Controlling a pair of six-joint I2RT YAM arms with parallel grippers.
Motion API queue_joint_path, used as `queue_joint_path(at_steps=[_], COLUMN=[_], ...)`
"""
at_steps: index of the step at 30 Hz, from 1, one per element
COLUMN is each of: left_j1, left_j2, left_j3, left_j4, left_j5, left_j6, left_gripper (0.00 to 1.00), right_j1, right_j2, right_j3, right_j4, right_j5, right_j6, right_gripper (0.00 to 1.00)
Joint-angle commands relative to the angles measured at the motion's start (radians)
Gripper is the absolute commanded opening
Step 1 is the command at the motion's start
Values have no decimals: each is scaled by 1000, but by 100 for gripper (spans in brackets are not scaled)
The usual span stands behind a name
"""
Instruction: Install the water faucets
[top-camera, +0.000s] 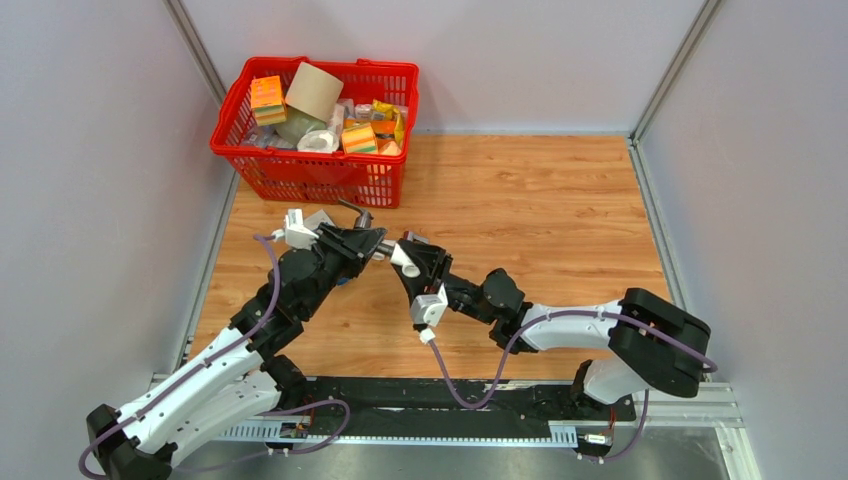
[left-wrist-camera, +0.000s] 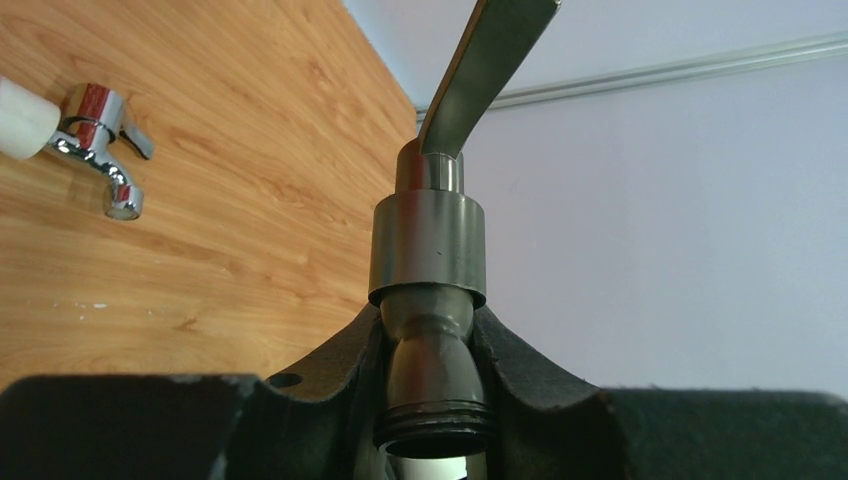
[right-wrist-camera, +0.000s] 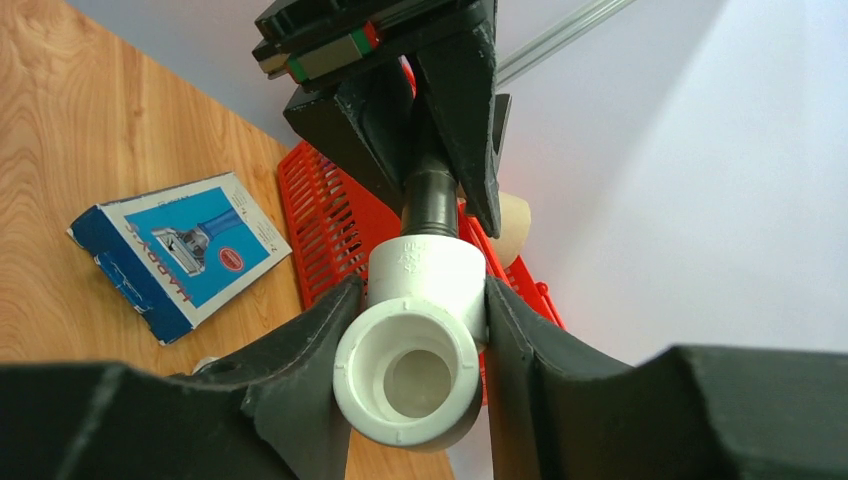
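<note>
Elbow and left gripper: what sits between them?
Only the dark tap: its threaded end runs from the left gripper to the elbow and meets it. The right wrist view shows it.

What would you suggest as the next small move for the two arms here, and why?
Probably twist the right hand to start threading the white plastic elbow fitting onto the dark grey metal faucet, with the left hand holding that steady. The faucet's threaded end appears to sit at the elbow's upper socket, and each hand grips its part.
</note>
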Motion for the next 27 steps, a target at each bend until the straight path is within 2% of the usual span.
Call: queue_joint_path(at_steps=[1,4,6,9,10,11,12,13,14,15,16,24,27], left_j1=[-1,-1,-1,-1,-1,-1,-1,-1,-1,-1,0,28,130], left_j2=[-41,-68,-84,-110,-123,-131,-145,-153,-165,-169,-176,-211,-234], left_j3=[2,-40,-49,-49,-48,-45,-35,-29,-11,-2,18,80,104], left_j4=[190,290,306,292,277,267,232,188,159,107,88,-104,-184], left_j5=[42,48,50,48,39,31,16,5,-10,-15,-18,63,176], left_j6=[67,162,219,269,282,288,298,311,322,345,359,491,502], left_gripper=[0,0,0,0,12,18,29,33,45,52,55,60,61], right_j1=[-10,-48,-73,-76,-76,-76,-76,-78,-78,-78,-79,-95,-105], right_j2=[-64,-120,-142,-156,-159,-160,-162,-165,-167,-170,-174,-202,-205], right_j3=[64,119,159,161,155,151,147,145,144,145,147,147,145], right_j4=[-80,-225,-314,-309,-300,-295,-290,-287,-284,-286,-286,-318,-329], right_j5=[-99,-193,-248,-231,-213,-195,-176,-165,-158,-152,-144,-112,-98], right_j6=[147,291,367,392,384,378,364,356,353,350,344,284,266], right_gripper=[11,0,0,0,0,0,0,0,0,0,0,0,0])
